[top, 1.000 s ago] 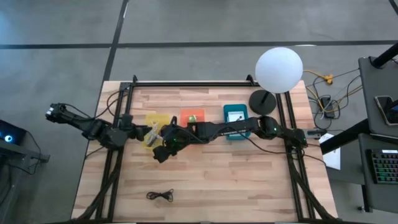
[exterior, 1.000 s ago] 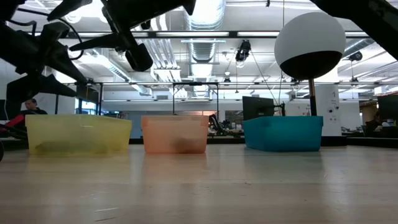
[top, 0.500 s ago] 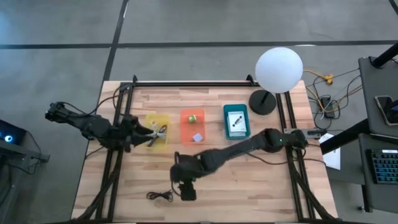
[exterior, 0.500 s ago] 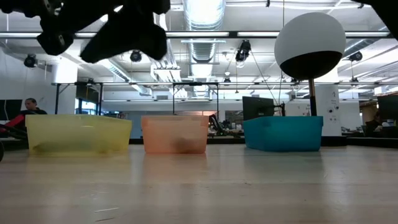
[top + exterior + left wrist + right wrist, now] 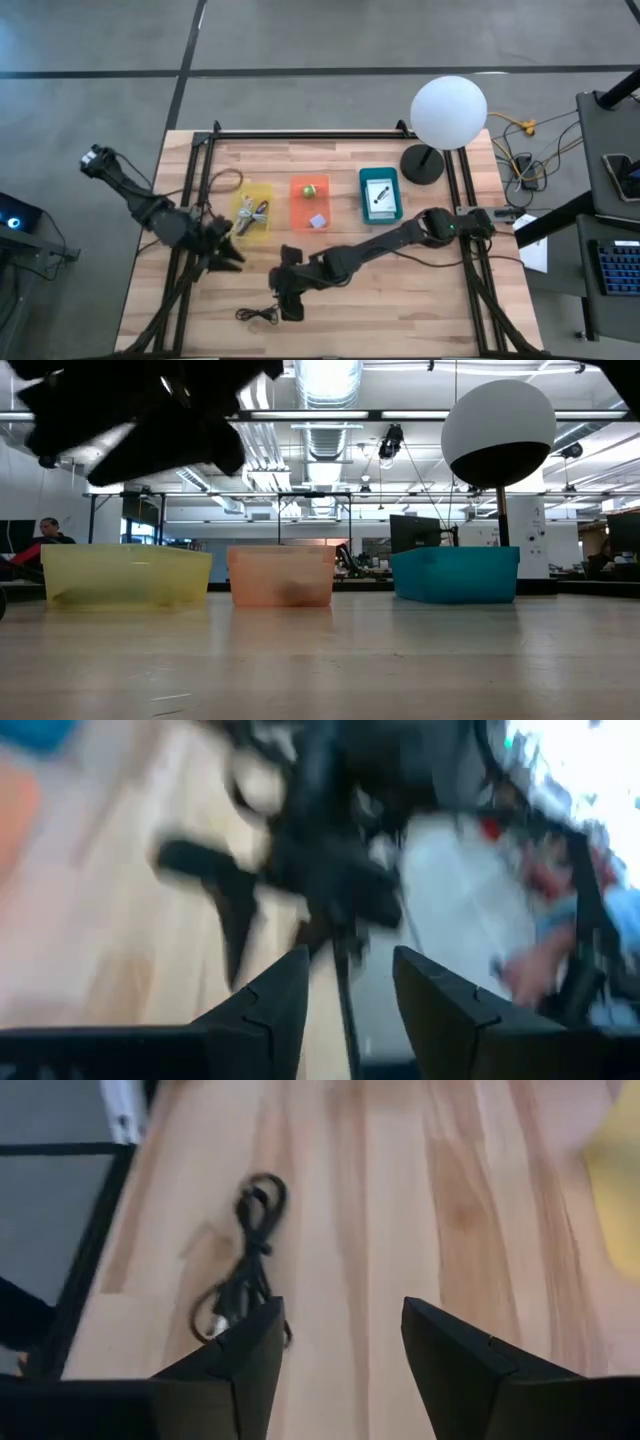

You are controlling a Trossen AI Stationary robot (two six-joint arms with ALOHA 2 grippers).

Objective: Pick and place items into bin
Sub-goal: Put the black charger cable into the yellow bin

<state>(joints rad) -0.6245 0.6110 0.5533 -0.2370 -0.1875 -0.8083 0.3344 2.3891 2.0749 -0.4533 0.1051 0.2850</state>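
Observation:
A black cord [image 5: 258, 315] lies coiled on the wood near the table's near edge; the right wrist view shows this cord [image 5: 245, 1250] just ahead of the fingers. My right gripper [image 5: 288, 300] [image 5: 340, 1320] hovers open beside it, a little to its right. My left gripper [image 5: 226, 257] [image 5: 350, 970] is open over bare table, near-left of the yellow bin [image 5: 252, 211]. That bin holds pale cords. The orange bin [image 5: 310, 203] holds a green ball [image 5: 310, 188] and a lavender cube [image 5: 317, 221]. The teal bin [image 5: 381, 195] holds a white card.
The white globe lamp [image 5: 449, 110] stands on its black base [image 5: 423, 163] at the far right. Black frame rails [image 5: 185, 270] run along both table sides. In the low view the three bins [image 5: 280, 575] stand in a row, with a blurred arm [image 5: 150, 420] overhead.
My right gripper has swung from over the yellow and orange bins toward the table's near edge, ending beside the black cord. My left gripper has drawn back from the yellow bin toward the near-left. The pale cords in the yellow bin now show uncovered.

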